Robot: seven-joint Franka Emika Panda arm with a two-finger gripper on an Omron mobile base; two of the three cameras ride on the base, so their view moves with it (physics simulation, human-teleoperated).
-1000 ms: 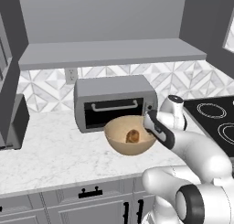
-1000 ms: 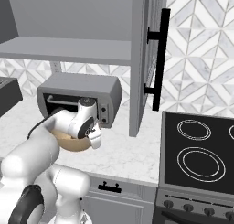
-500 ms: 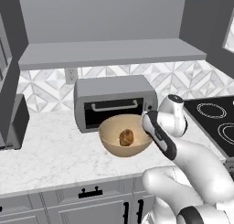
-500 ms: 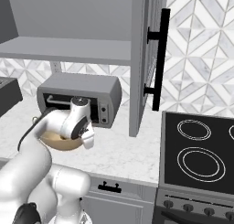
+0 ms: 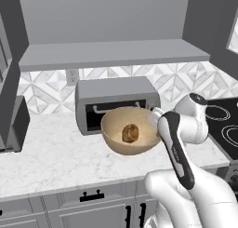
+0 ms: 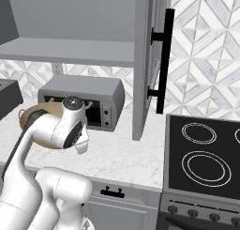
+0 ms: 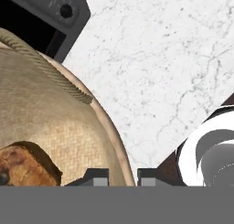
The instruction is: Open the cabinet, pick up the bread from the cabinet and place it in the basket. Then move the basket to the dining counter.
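The tan basket (image 5: 118,145) hangs above the marble worktop in front of the toaster oven, tilted a little. The golden-brown bread (image 5: 130,133) lies inside it. My gripper (image 5: 155,115) is shut on the basket's right rim. In the hand view the rim (image 7: 119,159) runs down between the gripper (image 7: 123,176) tips, with the bread (image 7: 25,166) at lower left. From the right base view my arm covers most of the basket (image 6: 29,115). The cabinet (image 5: 111,55) stands open, its grey shelf bare; its open door (image 6: 149,60) carries a long black handle (image 6: 164,60).
A grey toaster oven (image 5: 116,94) stands against the tiled wall right behind the basket. The black stove (image 6: 206,154) lies to the right. A dark appliance (image 5: 16,124) sits at the left of the worktop (image 5: 51,157). Low grey drawers (image 5: 88,197) run below.
The hand has carried the basket with the bread slightly left and up, nearer to the base. The arm's elbow has swung along with it.
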